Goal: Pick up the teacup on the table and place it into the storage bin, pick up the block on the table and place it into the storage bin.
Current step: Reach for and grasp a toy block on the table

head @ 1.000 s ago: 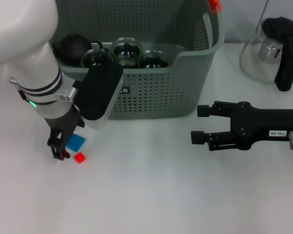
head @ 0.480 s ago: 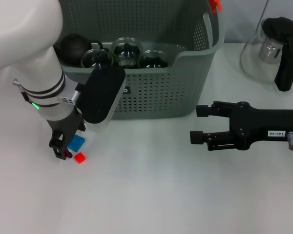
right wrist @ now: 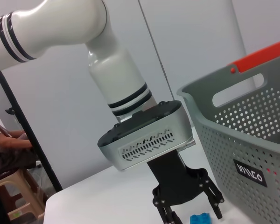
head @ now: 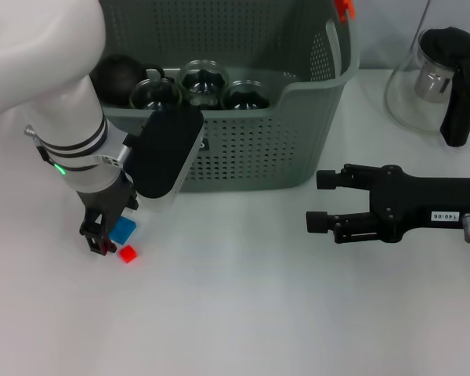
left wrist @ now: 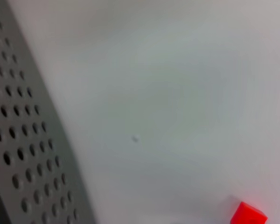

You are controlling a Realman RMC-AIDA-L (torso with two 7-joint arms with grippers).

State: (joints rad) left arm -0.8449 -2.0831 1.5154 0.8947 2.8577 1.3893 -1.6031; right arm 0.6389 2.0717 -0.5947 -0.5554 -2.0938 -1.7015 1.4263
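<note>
Hovering just before the storage bin [head: 243, 149], the left tool [head: 102, 239] is straddling the blue block [head: 124, 229] open-fingered, barely shifted; right tool [head: 317, 201] idling open.

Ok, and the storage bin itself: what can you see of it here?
The storage bin is a large grey-green plastic basket with perforated walls, a smooth rim and an orange clip at its handle. A small black label sits on its front wall, partly hidden behind the left arm. It stands upright on the white table, at the back. Inside are three glass cups and a dark round teapot. The left gripper works low in front of the bin's left corner, near a blue block.
</note>
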